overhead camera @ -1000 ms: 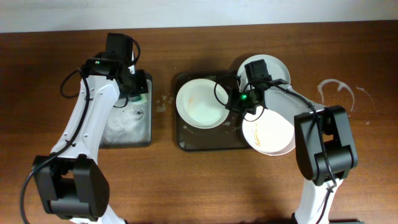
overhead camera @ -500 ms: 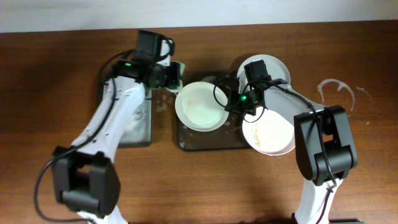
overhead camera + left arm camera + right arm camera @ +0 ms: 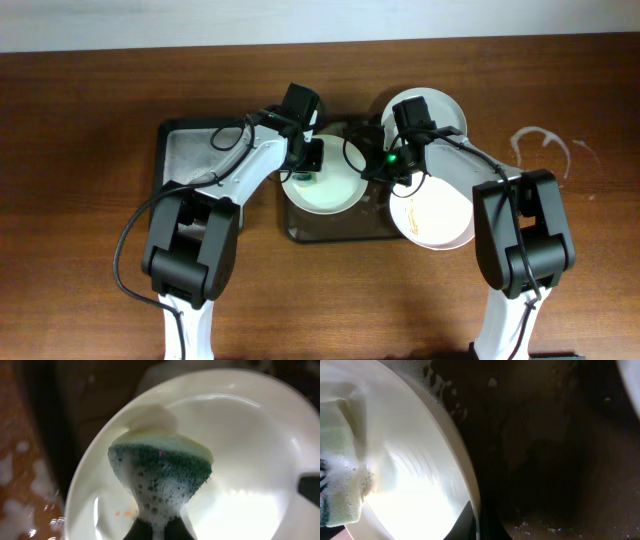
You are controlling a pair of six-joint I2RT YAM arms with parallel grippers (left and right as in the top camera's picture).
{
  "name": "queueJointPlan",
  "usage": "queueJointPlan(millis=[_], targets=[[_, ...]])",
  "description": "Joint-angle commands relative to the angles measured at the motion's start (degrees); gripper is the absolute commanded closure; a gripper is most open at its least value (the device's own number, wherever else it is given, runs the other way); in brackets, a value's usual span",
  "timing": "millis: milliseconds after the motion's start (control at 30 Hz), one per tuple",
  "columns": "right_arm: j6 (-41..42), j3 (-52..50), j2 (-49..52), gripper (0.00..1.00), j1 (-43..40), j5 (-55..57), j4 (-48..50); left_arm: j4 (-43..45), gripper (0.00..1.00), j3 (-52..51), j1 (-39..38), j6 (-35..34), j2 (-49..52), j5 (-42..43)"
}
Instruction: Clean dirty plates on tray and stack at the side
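A white plate lies on the left part of the dark brown tray. My left gripper is shut on a foamy green-yellow sponge and holds it against this plate's inside. A faint orange smear lies by the sponge. My right gripper is shut on the plate's right rim, with one finger inside and one outside. A second plate with orange smears lies at the tray's right end. The third plate sits behind it.
The narrow black tray, wet with foam, stands left of the brown tray. A white water ring marks the table at far right. The brown tray's floor is wet with suds.
My left arm has swung right from the black tray, carrying the sponge, and now holds it in the plate on the brown tray. My right gripper has stayed on the plate's rim.
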Motion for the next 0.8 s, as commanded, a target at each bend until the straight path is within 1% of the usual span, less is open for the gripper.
queueJointPlan(millis=[0,67,133,400,533,567,667,700,767], targets=[[-0.37,0.02,1.16,0.96,0.59,0.59,-0.42,-4.94,1.0,0.35,-0.11,-4.94,0.79,-2.67],[-0.37,0.02,1.18,0.96,0.59,0.59,-0.39,-6.21,1.0,0.35,-0.61,-4.92,0.79,-2.62],[-0.35,0.02,1.18,0.96,0.59,0.59,-0.24,-5.53,1.0,0.35,-1.46,-4.9,0.79,-2.45],[-0.35,0.02,1.18,0.96,0.59,0.57,-0.28,5.66,1.0,0.35,-2.54,-4.74,1.05,-2.75],[-0.35,0.02,1.16,0.96,0.59,0.57,-0.22,7.65,1.0,0.35,-2.54,-4.83,2.56,-7.69],[-0.35,0.02,1.16,0.95,0.59,0.57,-0.24,7.32,1.0,0.35,-2.56,-4.83,3.34,-9.79],[-0.35,0.02,1.16,0.95,0.59,0.57,-0.24,3.8,1.0,0.35,-2.54,-5.95,3.67,-10.54],[-0.35,0.02,1.18,0.96,0.59,0.57,-0.22,2.05,1.0,0.46,-2.47,-6.36,3.58,-10.03],[-0.35,0.02,1.16,0.95,0.59,0.55,-0.2,-2.84,1.0,1.51,-2.32,-6.51,3.56,-5.49]])
